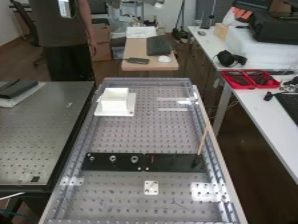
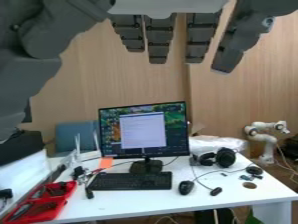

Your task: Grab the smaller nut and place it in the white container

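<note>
The smaller nut [image 1: 91, 158] stands on the flat black bar [image 1: 173, 162] low in the high view. Beside it on the same bar are the larger nut [image 1: 113, 158] and the bearing [image 1: 134, 159], the three in a row and apart. Farther up the bench, the white container [image 1: 114, 104] sits on a white base plate. In the wrist view the hand [image 2: 158, 40] is open, its fingers extended and holding nothing, with a desk and a wooden wall beyond them.
A thin wooden stick [image 1: 203, 141] rises at the bar's right end. A small white plate [image 1: 151, 188] lies on the bench nearer the camera. Metal rails [image 1: 211, 150] edge the bench. The side desk [image 2: 219, 187] carries a monitor [image 2: 143, 131], a keyboard and red trays [image 2: 43, 202].
</note>
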